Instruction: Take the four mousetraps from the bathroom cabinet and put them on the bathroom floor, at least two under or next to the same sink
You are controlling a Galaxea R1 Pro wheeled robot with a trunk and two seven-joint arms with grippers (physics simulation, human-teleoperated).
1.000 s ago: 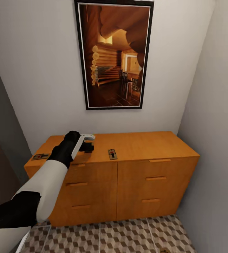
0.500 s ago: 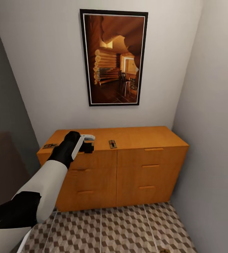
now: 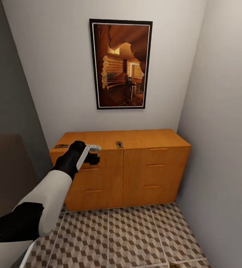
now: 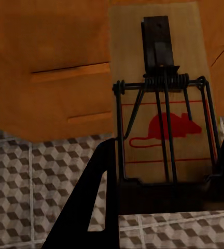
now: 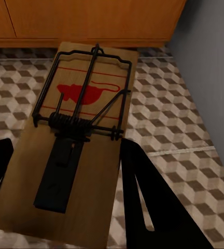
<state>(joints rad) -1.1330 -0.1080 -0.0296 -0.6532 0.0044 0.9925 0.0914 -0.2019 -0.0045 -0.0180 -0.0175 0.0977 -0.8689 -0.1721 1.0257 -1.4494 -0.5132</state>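
My left gripper (image 3: 93, 156) hangs in front of the cabinet's (image 3: 150, 163) upper left drawers. In the left wrist view it (image 4: 169, 150) is shut on a mousetrap (image 4: 161, 127), a wooden board with dark wire and a red mouse print. Two more mousetraps lie on the cabinet top, one near the middle of the front edge (image 3: 119, 144) and one at the left end (image 3: 61, 146). My right gripper (image 5: 65, 145) is shut on another mousetrap (image 5: 86, 150), held above the bathroom floor (image 5: 184, 129) near the cabinet's base (image 5: 91, 21). The bathroom sink is out of view.
A framed picture (image 3: 121, 64) hangs on the wall above the cabinet. A grey wall (image 3: 225, 130) runs close along the cabinet's right end, and a darker wall (image 3: 9, 93) stands at the left. Cube-patterned floor tiles (image 3: 128, 234) stretch between me and the cabinet.
The whole view has pulled back from the cabinet, which now looks smaller and farther, with more floor showing. My left gripper keeps its hold and now hangs in front of the cabinet, no longer over its top.
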